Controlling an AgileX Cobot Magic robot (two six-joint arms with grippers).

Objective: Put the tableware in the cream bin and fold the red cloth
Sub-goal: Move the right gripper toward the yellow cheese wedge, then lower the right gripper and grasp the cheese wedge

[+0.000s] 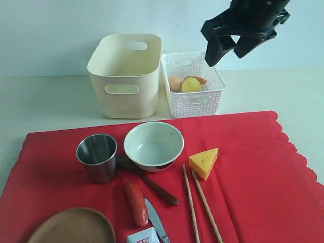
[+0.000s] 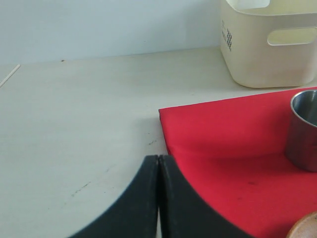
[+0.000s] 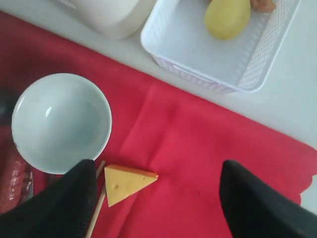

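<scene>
On the red cloth (image 1: 248, 167) lie a steel cup (image 1: 97, 157), a pale bowl (image 1: 153, 145), a dark spoon (image 1: 152, 186), two chopsticks (image 1: 195, 202), a knife (image 1: 157, 221) and a brown plate (image 1: 73, 227). The cream bin (image 1: 124, 76) stands behind the cloth and looks empty. My right gripper (image 1: 228, 48) hangs open high above the right part of the cloth, holding nothing. In its wrist view the gripper (image 3: 157, 168) looks down on the bowl (image 3: 60, 121) and cloth (image 3: 198, 148). My left gripper (image 2: 159, 159) is shut and empty off to the left, away from the cup (image 2: 303, 129).
A white lattice basket (image 1: 195, 98) beside the bin holds an egg (image 1: 175, 82), a lemon (image 1: 192, 85) and a sausage (image 1: 198, 79). A cheese wedge (image 1: 204, 162), a red sausage (image 1: 136, 203) and a small carton (image 1: 143, 236) also lie on the cloth.
</scene>
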